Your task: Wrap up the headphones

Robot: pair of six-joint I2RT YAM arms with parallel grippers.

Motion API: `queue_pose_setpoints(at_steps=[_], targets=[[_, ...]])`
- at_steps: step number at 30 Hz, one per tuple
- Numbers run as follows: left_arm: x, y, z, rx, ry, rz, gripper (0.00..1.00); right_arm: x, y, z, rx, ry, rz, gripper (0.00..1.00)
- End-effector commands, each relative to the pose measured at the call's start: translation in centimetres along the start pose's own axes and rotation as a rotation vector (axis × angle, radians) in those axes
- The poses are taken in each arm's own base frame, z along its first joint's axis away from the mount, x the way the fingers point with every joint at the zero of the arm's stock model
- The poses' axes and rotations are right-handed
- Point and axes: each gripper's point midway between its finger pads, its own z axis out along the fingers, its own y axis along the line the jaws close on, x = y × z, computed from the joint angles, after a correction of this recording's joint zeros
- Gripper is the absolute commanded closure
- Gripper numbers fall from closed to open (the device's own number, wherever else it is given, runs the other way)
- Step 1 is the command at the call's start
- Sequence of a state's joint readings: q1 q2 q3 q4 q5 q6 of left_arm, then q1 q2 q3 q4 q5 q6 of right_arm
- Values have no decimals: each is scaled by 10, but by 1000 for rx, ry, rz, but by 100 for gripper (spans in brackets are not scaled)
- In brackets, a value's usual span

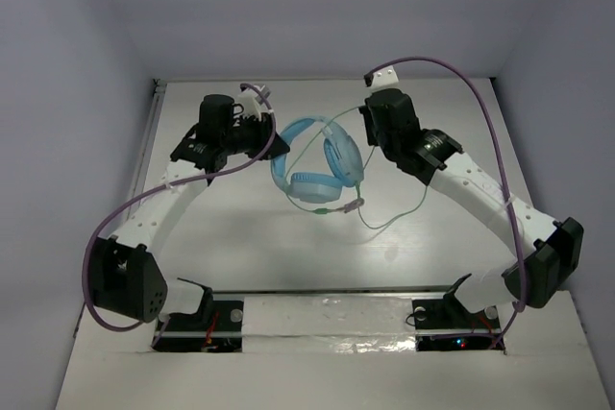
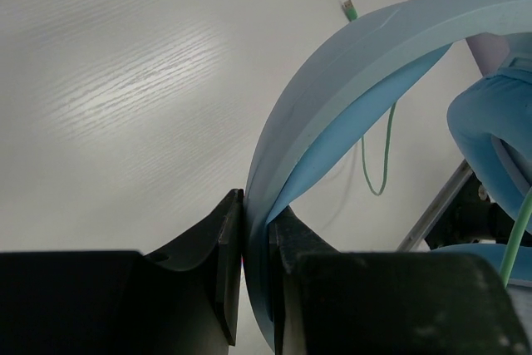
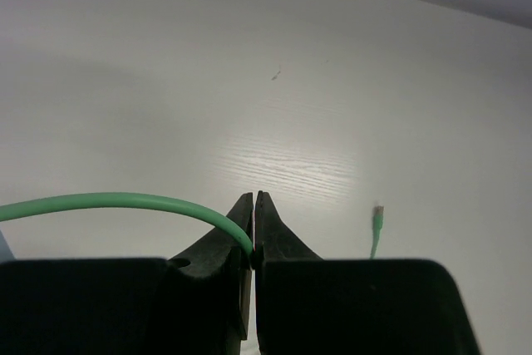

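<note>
1. The left claw [image 2: 256,220] gripped the headphones [image 1: 322,165] by the headband [image 2: 357,47], apparently holding them off the counter [image 1: 240,237] between both arms.
2. The right claw [image 3: 253,208] was pinched closed on the cable [image 3: 108,200], which ran leftward from it towards the earcups.
3. The headphones lay just left of the right claw, so I judged that arm best placed to wind the cable.

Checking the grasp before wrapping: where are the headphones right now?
In the top view the headphones are toward the far side of the table, between the left gripper, clamped on the headband, and the right gripper, pinching the green cable.
</note>
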State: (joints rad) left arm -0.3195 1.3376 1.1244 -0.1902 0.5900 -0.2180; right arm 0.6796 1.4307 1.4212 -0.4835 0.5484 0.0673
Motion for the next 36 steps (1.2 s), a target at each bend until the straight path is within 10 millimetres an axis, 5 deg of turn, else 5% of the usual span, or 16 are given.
queue_pose_setpoints(at_steps=[1,5,12,19,28,36], targets=[[-48,-49,-32,165,-143,62,100,-30,-7,-5,24,-112,146,100],[-59,-47,-47,225,-191,-1,100,-25,1,-11,-33,-143,253,100],[-74,-63,-64,327,-218,-20,100,-3,55,-9,-319,-175,353,93],[-78,-74,-70,376,-228,-40,100,-13,100,-11,-558,-262,406,84],[-95,-84,-78,405,-302,-111,100,-8,126,-24,-740,-315,480,72],[-96,-101,-86,526,-297,-191,100,12,148,-3,-789,-286,481,56]])
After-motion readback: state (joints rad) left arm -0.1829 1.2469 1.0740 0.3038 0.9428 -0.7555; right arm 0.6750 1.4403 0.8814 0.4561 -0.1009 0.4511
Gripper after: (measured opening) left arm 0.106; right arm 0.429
